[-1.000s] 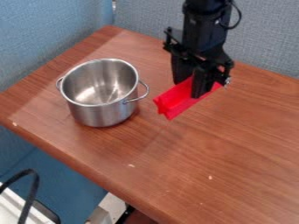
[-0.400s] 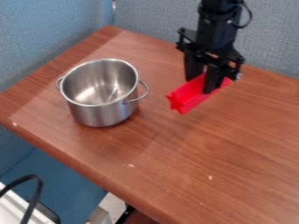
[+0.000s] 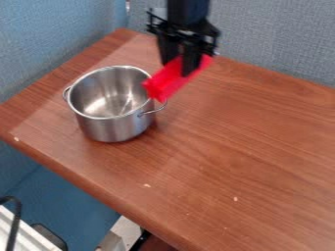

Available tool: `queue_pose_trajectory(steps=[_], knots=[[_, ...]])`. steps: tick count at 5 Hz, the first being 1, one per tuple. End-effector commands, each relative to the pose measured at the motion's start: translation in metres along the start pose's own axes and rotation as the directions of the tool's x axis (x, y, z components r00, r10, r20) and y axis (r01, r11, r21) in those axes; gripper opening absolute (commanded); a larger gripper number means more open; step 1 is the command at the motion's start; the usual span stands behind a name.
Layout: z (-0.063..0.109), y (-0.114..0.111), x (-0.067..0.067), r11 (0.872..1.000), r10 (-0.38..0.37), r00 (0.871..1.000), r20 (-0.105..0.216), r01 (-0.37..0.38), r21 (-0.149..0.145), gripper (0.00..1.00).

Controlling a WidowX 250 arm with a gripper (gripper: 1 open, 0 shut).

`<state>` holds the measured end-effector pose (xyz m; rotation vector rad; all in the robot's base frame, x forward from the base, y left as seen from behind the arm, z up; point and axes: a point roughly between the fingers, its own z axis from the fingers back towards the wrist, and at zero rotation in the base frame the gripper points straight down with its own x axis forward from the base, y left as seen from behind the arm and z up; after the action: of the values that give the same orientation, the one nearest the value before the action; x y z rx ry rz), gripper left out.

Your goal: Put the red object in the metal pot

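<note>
Black end effector (image 3: 187, 61) points straight down and is clamped on the red object (image 3: 170, 76). It holds the upper end of the red block, which hangs tilted in the air, its lower end just above the right rim of the metal pot (image 3: 113, 102). The shiny pot stands upright on the brown wooden desk (image 3: 236, 147), and nothing shows inside it. A small loop handle sticks out on the pot's right side, below the red block. Behind the pot is a blue wall (image 3: 59, 34).
</note>
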<state>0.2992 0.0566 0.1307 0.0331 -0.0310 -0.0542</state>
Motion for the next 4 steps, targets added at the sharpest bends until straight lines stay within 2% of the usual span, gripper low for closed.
queue_pose_trajectory(steps=[1,2,3,4], knots=[[0.016,0.033,-0.011,0.995,0.092,0.995,0.048,-0.093,0.030,0.00],[0.011,0.055,-0.026,0.987,0.149,0.988,0.036,-0.151,0.058,0.00],[0.011,0.064,-0.029,0.983,0.148,0.986,0.072,-0.155,0.098,0.00],[0.000,0.072,-0.025,0.980,0.154,0.986,0.056,-0.160,0.117,1.00]])
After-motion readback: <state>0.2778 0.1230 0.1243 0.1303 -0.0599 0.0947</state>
